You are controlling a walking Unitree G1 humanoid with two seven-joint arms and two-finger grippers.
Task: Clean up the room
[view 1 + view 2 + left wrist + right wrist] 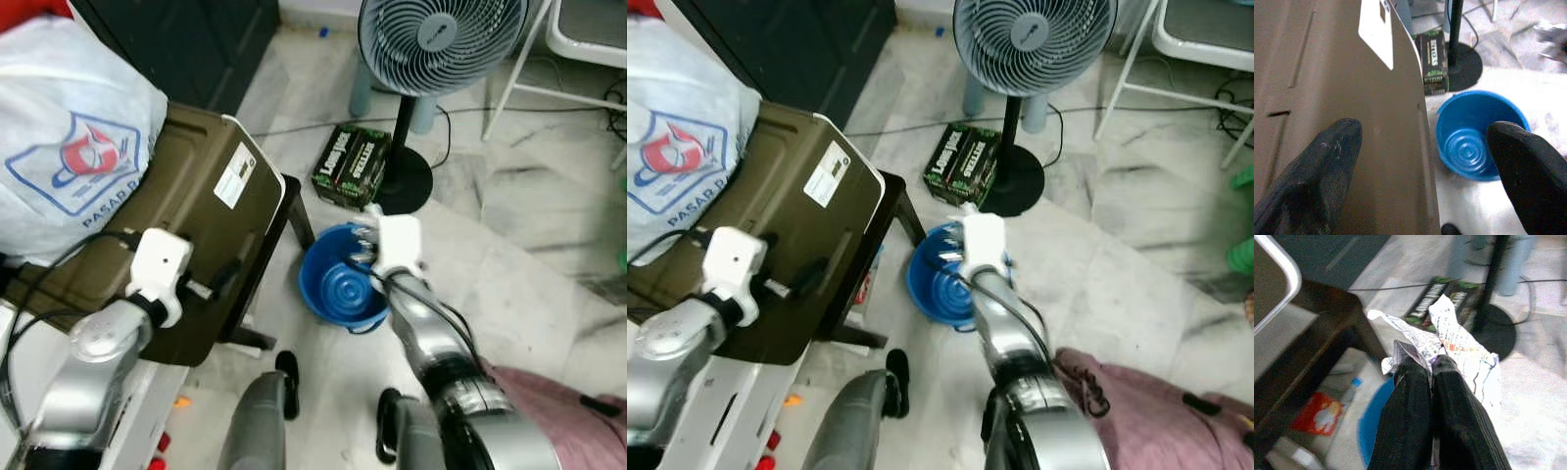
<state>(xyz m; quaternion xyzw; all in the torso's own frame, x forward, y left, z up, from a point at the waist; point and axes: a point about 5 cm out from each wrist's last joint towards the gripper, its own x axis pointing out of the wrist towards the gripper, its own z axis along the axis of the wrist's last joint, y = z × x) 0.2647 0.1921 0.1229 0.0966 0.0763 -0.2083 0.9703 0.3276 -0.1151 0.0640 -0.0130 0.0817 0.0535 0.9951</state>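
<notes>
Marble floor (pixel 529 245): fan (pixel 431 39), green box (pixel 351 164).

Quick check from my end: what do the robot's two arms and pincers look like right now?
Both arms are silver metal tubes ending in white wrist blocks, with black cables running along them. The left pincer and the right pincer each have two long, matte black fingers with a rough surface.

Bucket (pixel 338 289) on floor (pixel 529 245) right of stool (pixel 284 211), box (pixel 351 164) behind bucket beside fan (pixel 431 44) base, bag (pixel 69 147) on case (pixel 196 225) at left, cloth (pixel 578 421) at right
</notes>
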